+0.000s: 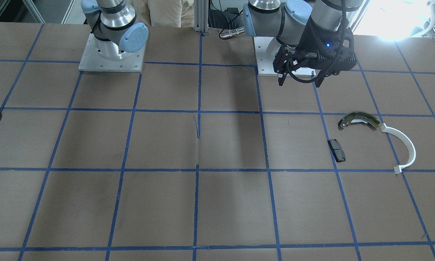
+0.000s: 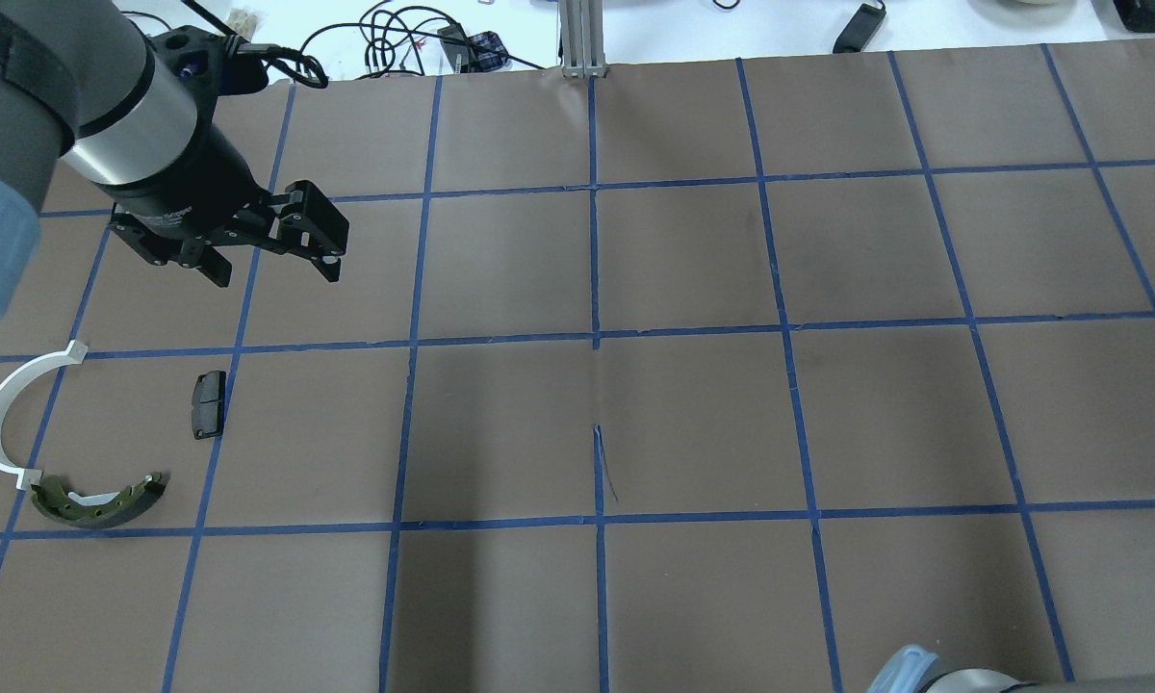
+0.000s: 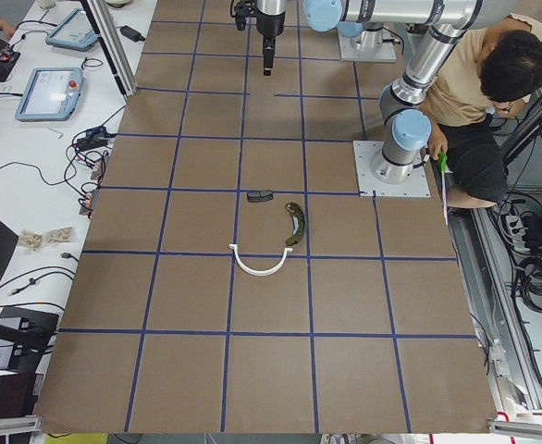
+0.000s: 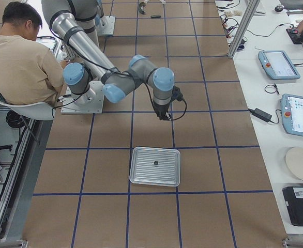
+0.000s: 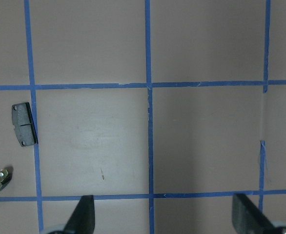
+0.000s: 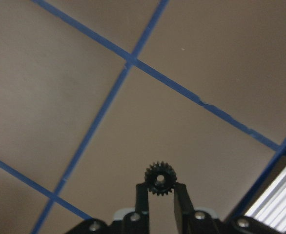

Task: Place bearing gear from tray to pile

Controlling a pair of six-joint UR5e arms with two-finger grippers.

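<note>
Taped brown table (image 1: 217, 203) | gear (image 6: 159, 177) clamped between right gripper (image 6: 160, 188) fingertips | left gripper (image 2: 277, 277) apart

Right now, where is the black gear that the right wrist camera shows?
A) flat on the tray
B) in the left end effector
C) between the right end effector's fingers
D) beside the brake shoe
C: in the wrist view the right end effector pinches the gear between its two fingers.

robotics lab for sure, brown table taped into a blue grid (image 2: 693, 260), silver robot arms with pale blue joint caps (image 1: 117, 21) on bolted metal plates (image 1: 90, 62), grey touchscreen pendants (image 4: 299, 113) on white benches (image 4: 268, 150)
</note>
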